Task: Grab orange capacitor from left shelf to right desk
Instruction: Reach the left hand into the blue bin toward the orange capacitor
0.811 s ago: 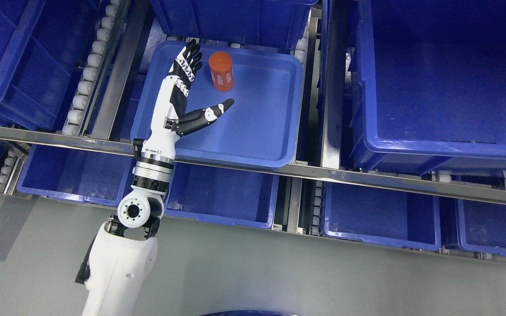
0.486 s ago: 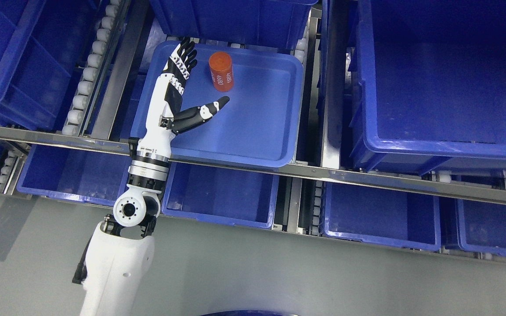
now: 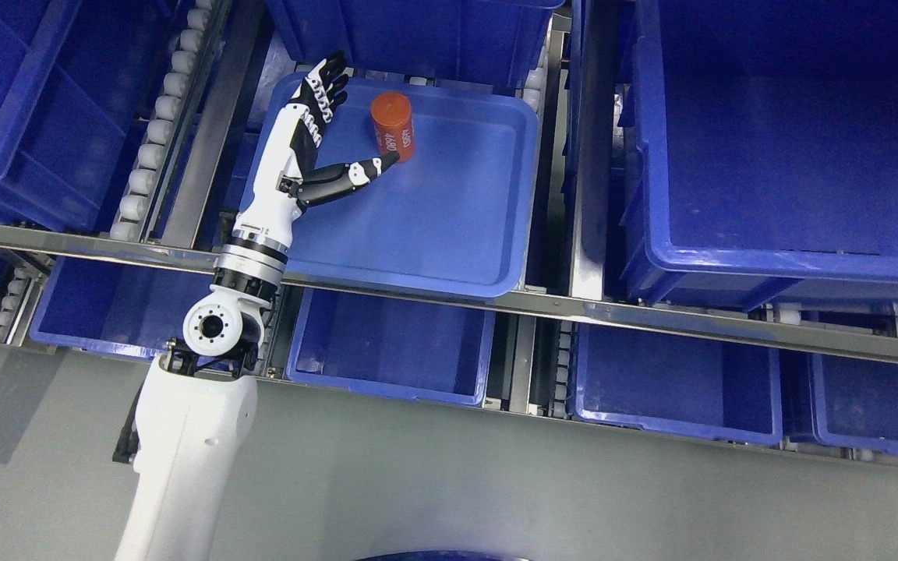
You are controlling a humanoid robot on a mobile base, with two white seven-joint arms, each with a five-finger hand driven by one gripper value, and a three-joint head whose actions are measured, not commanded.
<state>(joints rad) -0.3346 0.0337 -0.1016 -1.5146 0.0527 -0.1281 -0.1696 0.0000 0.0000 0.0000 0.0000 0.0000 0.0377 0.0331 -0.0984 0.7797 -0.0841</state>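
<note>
The orange capacitor (image 3: 393, 127), a short cylinder with white print, stands in the far middle part of a shallow blue tray (image 3: 449, 257) on the shelf. My left hand (image 3: 355, 121) reaches into the tray from the lower left. Its fingers (image 3: 323, 86) are spread and point to the far rim, just left of the capacitor. The thumb tip lies at the capacitor's near base. The hand holds nothing. The right arm is out of view.
Deep blue bins surround the tray: a large one on the right (image 3: 792, 156), one behind (image 3: 418, 31), one on the left (image 3: 28, 101). Lower bins (image 3: 394, 343) sit under the steel shelf rail (image 3: 542, 305). Roller tracks (image 3: 160, 117) run left of the tray. Grey floor lies below.
My left arm has moved up and left into the tray. The fingers now reach the far rim and the thumb has come up against the capacitor's base. The capacitor has not moved.
</note>
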